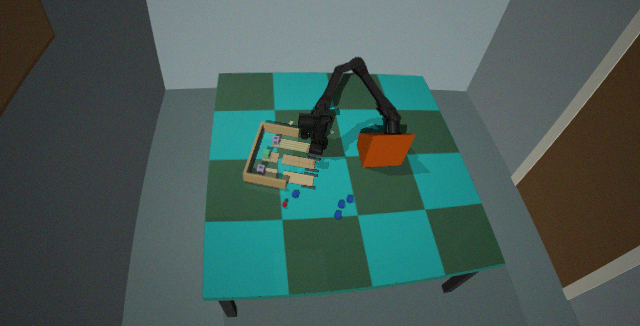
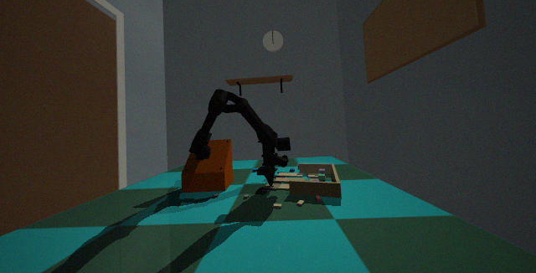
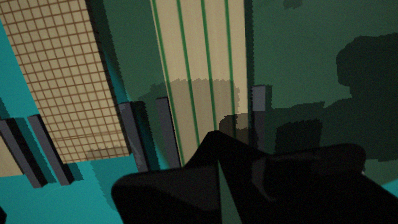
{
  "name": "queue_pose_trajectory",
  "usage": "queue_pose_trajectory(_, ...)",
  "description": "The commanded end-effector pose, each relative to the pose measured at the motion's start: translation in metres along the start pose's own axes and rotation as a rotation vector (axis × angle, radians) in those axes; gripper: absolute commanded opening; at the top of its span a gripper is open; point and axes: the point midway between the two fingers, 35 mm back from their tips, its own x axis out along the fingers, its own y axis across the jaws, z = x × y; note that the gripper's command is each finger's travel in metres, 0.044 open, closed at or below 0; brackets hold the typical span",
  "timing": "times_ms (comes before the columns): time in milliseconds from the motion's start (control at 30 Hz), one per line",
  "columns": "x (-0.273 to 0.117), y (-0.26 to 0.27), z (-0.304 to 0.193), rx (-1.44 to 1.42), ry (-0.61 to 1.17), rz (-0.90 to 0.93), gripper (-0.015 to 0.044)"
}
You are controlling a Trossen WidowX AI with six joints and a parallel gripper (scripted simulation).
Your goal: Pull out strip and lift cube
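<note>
The gripper (image 1: 316,150) (image 2: 270,184) (image 3: 213,136) is closed, its fingertips together with nothing visible between them, at the outer end of the green-lined strip (image 1: 295,145) (image 2: 282,186) (image 3: 202,60). This strip appears unbroken; a purple cube (image 1: 276,140) lies at its inner end, inside the tray (image 1: 265,181) (image 2: 316,188).

Dark rails (image 3: 169,131) flanking green-striped strip (image 3: 197,60).
</note>
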Motion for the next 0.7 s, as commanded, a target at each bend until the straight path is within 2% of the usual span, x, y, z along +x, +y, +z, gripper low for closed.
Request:
queue_pose_trajectory(0, 0.003, 0.0, -0.01, -0.002, 0.013, 0.0, 0.0)
queue_pose_trajectory(667, 0.004, 0.0, -0.041, -0.003, 0.014, 0.0, 0.0)
